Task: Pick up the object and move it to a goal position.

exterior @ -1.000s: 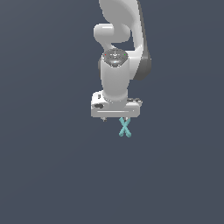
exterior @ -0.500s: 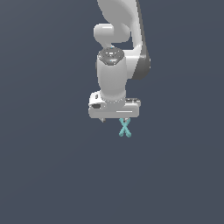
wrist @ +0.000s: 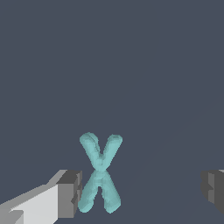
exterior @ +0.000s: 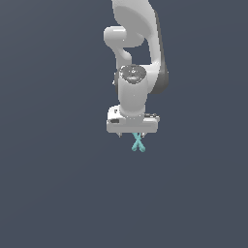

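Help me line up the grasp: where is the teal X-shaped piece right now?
The teal X-shaped piece sits just below the white claw in the exterior view, near the frame's centre. In the wrist view it lies between the open fingers, right beside one of them.

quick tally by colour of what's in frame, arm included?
Teal: 1, the small X-shaped piece of two crossed rounded bars, sitting between the fingers.
White: 1, the Panda arm with its gripper, jaws apart; dark grey finger pads.
Total: 2.
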Motion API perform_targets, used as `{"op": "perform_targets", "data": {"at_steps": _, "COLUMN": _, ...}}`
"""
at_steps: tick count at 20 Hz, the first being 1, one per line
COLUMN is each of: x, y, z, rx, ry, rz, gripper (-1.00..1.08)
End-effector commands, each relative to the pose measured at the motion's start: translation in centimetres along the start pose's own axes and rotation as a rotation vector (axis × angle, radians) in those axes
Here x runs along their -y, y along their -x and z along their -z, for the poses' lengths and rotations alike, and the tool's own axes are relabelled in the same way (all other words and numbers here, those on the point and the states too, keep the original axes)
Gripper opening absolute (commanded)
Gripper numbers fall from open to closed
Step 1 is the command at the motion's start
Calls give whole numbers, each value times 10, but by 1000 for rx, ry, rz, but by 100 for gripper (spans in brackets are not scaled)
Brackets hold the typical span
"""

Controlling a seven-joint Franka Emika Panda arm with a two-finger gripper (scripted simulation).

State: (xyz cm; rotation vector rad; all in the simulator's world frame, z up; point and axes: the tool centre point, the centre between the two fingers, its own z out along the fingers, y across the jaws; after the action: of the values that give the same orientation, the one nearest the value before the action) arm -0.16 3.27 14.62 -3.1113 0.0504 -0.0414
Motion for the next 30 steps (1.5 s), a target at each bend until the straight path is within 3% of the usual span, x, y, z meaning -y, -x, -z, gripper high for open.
{"op": "perform_targets", "data": {"at_steps": 1, "x": 10, "y": 10, "z": -18, "rx": 7, "ry": 7, "rz": -7, "gripper": 100}}
{"op": "perform_targets", "data": {"at_steps": 12, "x": 40, "y": 48, "z": -71, "rx": 25, "ry": 29, "rz": -28, "gripper": 100}}
{"op": "perform_targets", "data": {"at_steps": 20, "x": 41, "y": 49, "z": -78, "rx": 27, "ry": 30, "rz": -27, "gripper": 100}}
{"op": "perform_targets", "data": {"at_steps": 30, "x": 40, "y": 52, "z": -119, "rx": 26, "ry": 30, "rz": -28, "gripper": 100}}
